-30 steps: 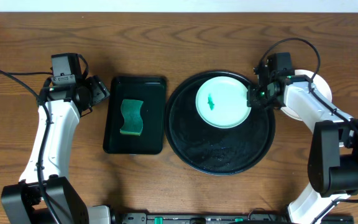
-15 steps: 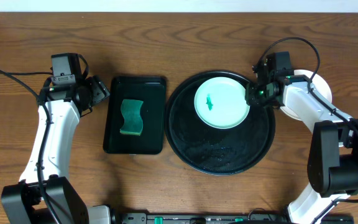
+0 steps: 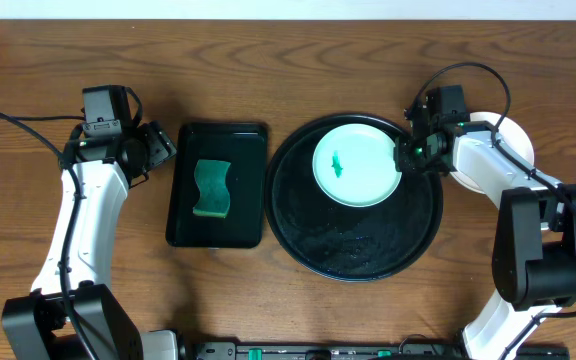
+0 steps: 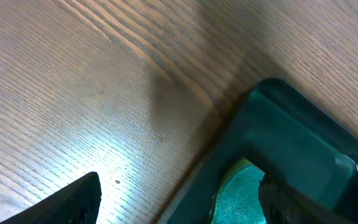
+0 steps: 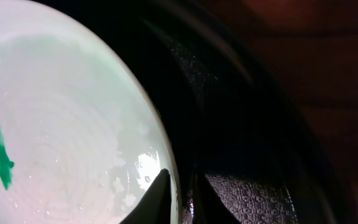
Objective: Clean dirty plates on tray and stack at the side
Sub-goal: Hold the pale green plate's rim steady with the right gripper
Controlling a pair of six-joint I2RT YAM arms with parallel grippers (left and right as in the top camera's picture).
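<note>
No legible text on anything here

Mint plate (image 3: 364,172), green smear (image 3: 339,163); black round tray (image 3: 353,245); green sponge (image 3: 211,189).

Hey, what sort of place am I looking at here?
Probably a robotics test bench staged for dishwashing, not a real kitchen: two robot arms at a wooden table, a smeared plate on a round black tray, a green sponge nearby.

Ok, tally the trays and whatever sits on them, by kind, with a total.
Trays: 2 (round tray, rectangular tray)
Plates: 1 (plate on the round tray)
Sponges: 1 (sponge in the rectangular tray)
Total: 4
</note>
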